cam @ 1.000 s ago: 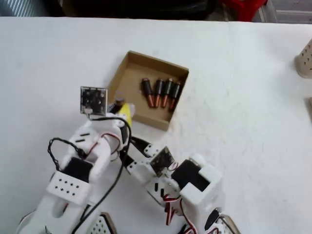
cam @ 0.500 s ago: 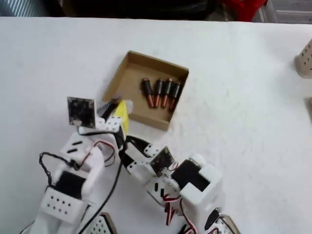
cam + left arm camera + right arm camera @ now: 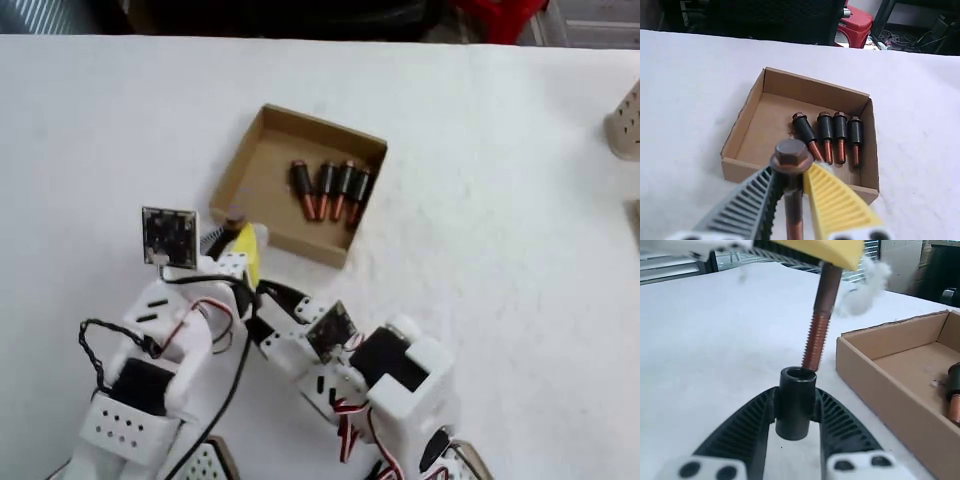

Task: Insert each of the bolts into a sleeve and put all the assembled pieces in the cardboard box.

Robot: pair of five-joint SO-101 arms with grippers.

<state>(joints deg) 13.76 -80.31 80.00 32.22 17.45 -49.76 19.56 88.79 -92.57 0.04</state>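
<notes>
The left gripper [image 3: 790, 172] had its grey and yellow fingers closed on a copper bolt [image 3: 791, 156], gripping the shank just under the hexagonal head. The bolt hung with its threaded end pointing down at a tilt. The right gripper [image 3: 796, 396] held a black sleeve [image 3: 795, 407] upright between its black fingers, with the open mouth facing up. The bolt's threaded tip sat at the rim of that mouth, though it could not be told whether it had gone in. Both grippers stood just beside the near wall of the cardboard box [image 3: 262, 172], on the side toward the near edge of the counter [image 3: 500, 200]. The box lay open around the middle of the counter, a little toward the left edge. Four assembled pieces [image 3: 330, 190] lay side by side on its floor, against the right-hand wall, black sleeves toward the far edge and copper threads toward the near one.
</notes>
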